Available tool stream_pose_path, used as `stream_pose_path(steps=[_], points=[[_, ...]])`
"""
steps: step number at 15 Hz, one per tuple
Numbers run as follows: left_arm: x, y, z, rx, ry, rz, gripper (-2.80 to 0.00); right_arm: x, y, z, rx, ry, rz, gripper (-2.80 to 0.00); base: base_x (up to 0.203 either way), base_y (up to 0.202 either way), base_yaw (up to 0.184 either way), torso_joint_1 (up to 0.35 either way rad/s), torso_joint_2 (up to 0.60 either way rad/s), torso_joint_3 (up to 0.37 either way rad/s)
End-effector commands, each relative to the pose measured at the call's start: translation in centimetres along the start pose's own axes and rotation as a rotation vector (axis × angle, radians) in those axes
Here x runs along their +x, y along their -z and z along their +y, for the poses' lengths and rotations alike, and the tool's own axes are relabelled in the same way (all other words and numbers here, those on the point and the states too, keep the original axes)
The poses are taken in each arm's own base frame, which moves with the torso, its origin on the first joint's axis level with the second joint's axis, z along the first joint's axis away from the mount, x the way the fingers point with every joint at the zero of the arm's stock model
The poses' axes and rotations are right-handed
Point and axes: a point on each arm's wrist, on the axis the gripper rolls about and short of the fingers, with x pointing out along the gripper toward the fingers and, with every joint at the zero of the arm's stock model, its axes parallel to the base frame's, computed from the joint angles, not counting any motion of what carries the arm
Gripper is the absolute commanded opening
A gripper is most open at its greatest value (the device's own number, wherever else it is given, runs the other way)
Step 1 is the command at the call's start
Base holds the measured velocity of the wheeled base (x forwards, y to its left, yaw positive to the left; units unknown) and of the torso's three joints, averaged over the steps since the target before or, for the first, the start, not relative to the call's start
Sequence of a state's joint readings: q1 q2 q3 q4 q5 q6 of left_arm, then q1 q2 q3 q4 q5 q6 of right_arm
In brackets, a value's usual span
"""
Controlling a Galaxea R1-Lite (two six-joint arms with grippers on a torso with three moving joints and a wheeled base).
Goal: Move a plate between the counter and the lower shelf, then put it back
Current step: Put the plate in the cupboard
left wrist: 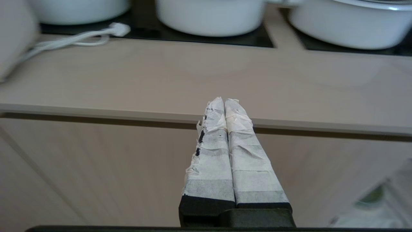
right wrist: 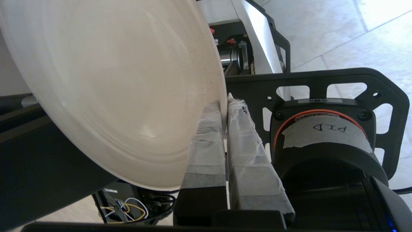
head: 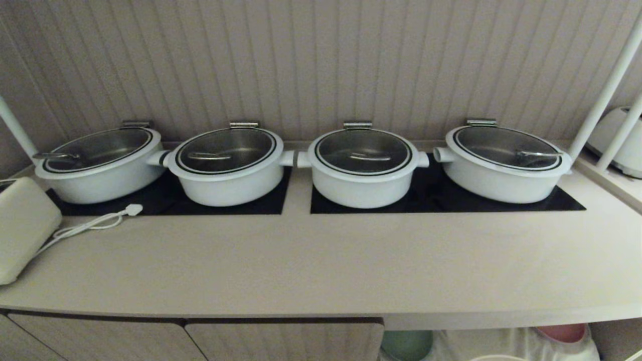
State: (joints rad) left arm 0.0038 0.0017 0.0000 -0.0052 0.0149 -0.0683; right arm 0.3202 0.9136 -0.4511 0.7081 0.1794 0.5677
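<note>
Right wrist view: we note the right hand (right wrist: pixel 224 104) pinching the plate (right wrist: pixel 109 83) by its rim alone; any jolt could tip it loose.

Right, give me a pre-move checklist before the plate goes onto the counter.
1. Grip: right gripper shut on the plate rim: ok.
2. Plate level: tilted in the right wrist view: not ok.
3. Landing spot: bare counter in front of the pots: ok.
4. Cable and white appliance keep to the counter's left end: ok.
5. Left gripper shut, empty, higher than the counter edge: ok.
6. Right gripper's clearance from the counter edge: cannot tell.
</note>
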Motion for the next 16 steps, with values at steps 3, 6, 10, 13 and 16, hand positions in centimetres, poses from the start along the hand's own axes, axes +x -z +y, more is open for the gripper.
stream_pose_path(steps=[3,6,10,13,16], points=[[0.0,-0.01,0.0,-0.001,-0.001,-0.001,-2.8,0.01,0.03,-0.01,0.003,0.001,0.005,-2.8,0.0,-0.196,0.003,0.001,0.0,0.002],[0.0,-0.01,0.0,-0.001,-0.001,-0.001,-2.8,-0.08,0.15,-0.07,0.004,0.002,0.006,-2.8,0.0,-0.197,0.001,0.001,0.0,0.002],[0.0,-0.01,0.0,-0.001,-0.001,-0.001,-2.8,-0.18,0.25,-0.11,0.003,-0.001,0.002,-2.8,0.0,-0.195,0.001,0.004,0.0,0.001],[0.0,-0.01,0.0,-0.001,-0.001,-0.001,-2.8,-0.25,0.32,-0.14,0.004,-0.002,0.0,-2.8,0.0,-0.194,0.001,0.001,0.0,0.003],[0.0,-0.01,0.0,-0.001,-0.001,-0.001,-2.8,-0.26,0.42,-0.2,0.011,0.004,0.009,-2.8,0.0,-0.194,0.0,0.004,0.0,-0.001]])
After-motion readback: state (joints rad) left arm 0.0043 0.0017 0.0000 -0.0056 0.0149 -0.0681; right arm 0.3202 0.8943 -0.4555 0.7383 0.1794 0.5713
